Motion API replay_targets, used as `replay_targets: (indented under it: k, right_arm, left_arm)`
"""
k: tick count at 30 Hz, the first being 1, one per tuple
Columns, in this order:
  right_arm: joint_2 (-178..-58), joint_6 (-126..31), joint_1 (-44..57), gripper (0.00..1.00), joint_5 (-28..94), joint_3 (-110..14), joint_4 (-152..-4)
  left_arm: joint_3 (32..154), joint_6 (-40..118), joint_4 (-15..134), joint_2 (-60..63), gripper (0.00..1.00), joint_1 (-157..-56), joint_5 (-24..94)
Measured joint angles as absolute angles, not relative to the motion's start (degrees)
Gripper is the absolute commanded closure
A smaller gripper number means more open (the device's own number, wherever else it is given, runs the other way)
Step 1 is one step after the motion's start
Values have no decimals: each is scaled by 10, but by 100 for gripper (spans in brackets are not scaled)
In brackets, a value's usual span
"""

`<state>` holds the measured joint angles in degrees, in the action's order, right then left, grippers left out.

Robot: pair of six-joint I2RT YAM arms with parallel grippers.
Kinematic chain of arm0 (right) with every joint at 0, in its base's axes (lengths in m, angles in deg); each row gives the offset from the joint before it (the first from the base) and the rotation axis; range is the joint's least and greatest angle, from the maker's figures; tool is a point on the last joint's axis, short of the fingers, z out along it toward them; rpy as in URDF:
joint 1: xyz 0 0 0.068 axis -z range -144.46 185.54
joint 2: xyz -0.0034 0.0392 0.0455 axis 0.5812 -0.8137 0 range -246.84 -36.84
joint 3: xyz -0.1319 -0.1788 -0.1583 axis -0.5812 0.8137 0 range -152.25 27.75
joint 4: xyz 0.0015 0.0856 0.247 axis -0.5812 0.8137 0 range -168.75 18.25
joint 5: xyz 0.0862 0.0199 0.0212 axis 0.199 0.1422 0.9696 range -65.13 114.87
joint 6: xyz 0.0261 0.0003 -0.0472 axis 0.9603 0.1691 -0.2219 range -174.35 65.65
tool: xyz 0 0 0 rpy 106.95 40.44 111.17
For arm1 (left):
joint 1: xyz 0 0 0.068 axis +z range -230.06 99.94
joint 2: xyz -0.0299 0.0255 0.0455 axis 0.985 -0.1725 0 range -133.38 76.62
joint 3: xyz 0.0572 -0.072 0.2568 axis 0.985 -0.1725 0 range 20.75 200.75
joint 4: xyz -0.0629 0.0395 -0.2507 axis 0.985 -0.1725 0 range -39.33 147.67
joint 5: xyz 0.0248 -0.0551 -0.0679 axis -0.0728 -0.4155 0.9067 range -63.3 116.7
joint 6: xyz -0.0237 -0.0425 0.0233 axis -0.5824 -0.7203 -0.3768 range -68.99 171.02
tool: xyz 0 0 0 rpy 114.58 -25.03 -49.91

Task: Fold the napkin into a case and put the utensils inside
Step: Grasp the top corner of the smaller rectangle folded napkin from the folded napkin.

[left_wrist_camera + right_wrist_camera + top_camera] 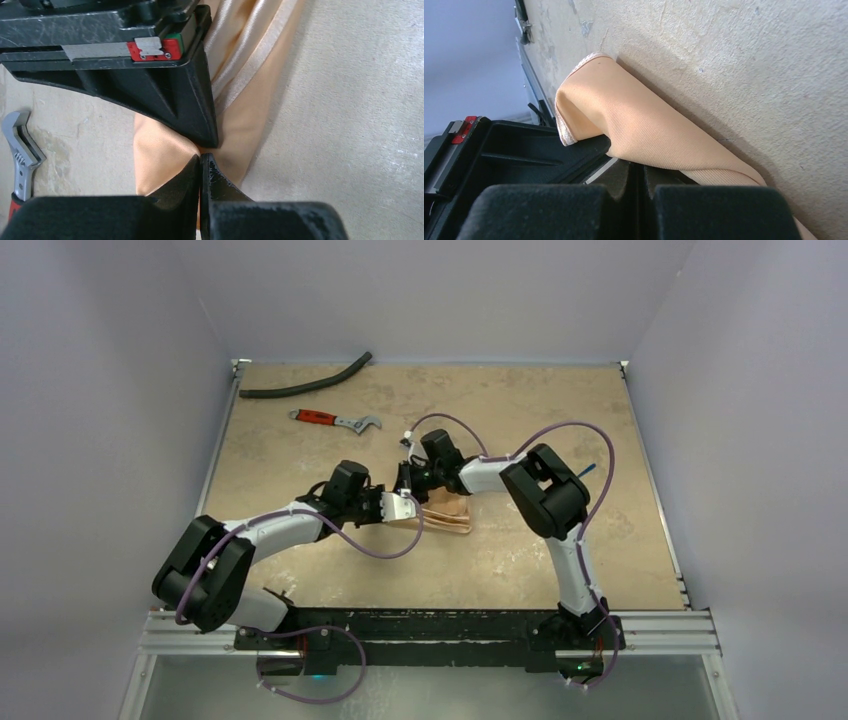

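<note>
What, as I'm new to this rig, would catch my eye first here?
A bunched peach napkin lies mid-way across the table, and both arms meet over it. The left claw and the right claw each pinch the cloth. Near the far edge lie a red-handled wrench and a curved black hose.

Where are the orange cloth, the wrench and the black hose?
orange cloth (450, 513), overhead view, its folded middle.
wrench (318, 418), overhead view, its red handle.
black hose (290, 392), overhead view, midway along it.
</note>
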<state>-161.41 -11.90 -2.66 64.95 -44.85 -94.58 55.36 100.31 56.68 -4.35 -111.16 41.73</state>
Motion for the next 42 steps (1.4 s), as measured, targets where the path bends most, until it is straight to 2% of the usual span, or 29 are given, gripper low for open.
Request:
replay_targets:
  k: [11, 13, 15, 17, 19, 25, 35, 42]
  right_arm:
    - [-1625, -115, -16, 100, 688, -457, -943]
    - [-1631, -114, -15, 87, 697, -461, -947]
    - [-1637, -109, -15, 70, 708, -461, -955]
    - [-1639, -104, -14, 64, 724, -457, -971]
    - [-1638, -104, -13, 63, 737, -450, -990]
    - [-1627, -124, -9, 68, 738, -440, -990]
    - [-1571, -235, -5, 64, 695, -413, -919]
    - [-1552, -284, -3, 84, 675, -389, -924]
  left_arm:
    - [553, 1042, 553, -43, 100, -1112, 431]
    - [552, 1048, 554, -44, 100, -1112, 431]
    - [548, 1057, 557, -45, 100, -1112, 430]
    - [543, 1067, 559, -49, 100, -1112, 426]
    - [541, 1074, 562, -54, 100, -1111, 425]
    - [540, 1087, 582, -68, 100, -1111, 425]
    - [541, 1087, 585, -69, 100, -1111, 425]
    - [541, 1084, 585, -69, 100, -1111, 424]
